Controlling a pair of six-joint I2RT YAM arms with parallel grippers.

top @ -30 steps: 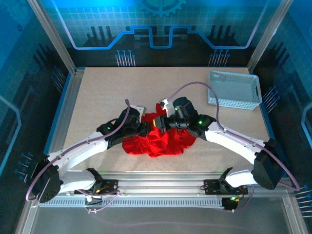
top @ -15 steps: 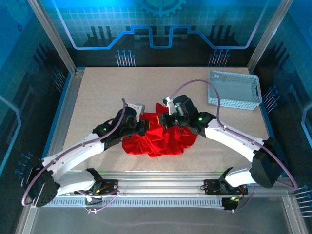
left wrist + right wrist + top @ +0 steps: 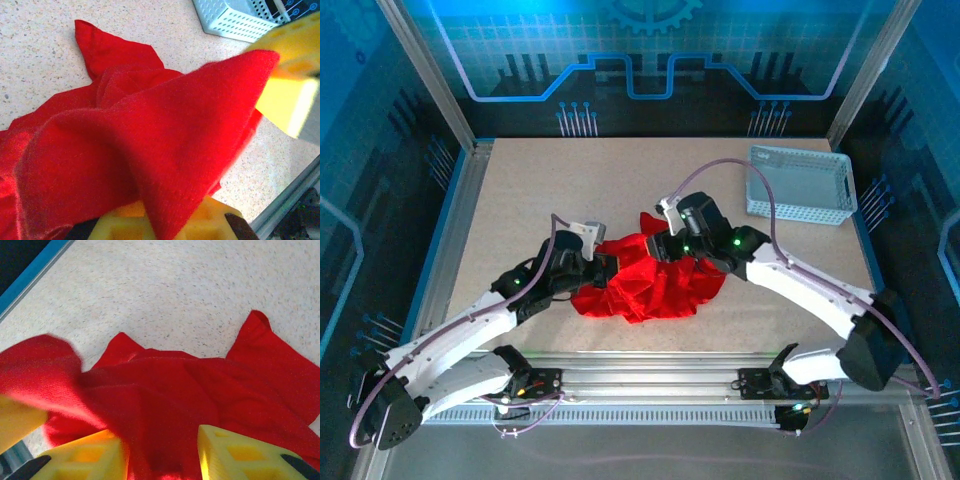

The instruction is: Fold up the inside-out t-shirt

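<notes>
Our left pincer (image 3: 603, 266) pinches the shirt (image 3: 660, 290) while the right pincer (image 3: 160, 452) stands spread just above it, so pulling may drag the whole heap.

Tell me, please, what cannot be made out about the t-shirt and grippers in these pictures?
- Neck and sleeves of the t-shirt: lost in its crumpled folds, top view.
- Tips of the left gripper: covered by draped cloth, left wrist view.
- Tips of the right gripper: one partly covered by cloth, right wrist view; contact with cloth unclear.
- Basket: cropped by the top edge, left wrist view.
</notes>
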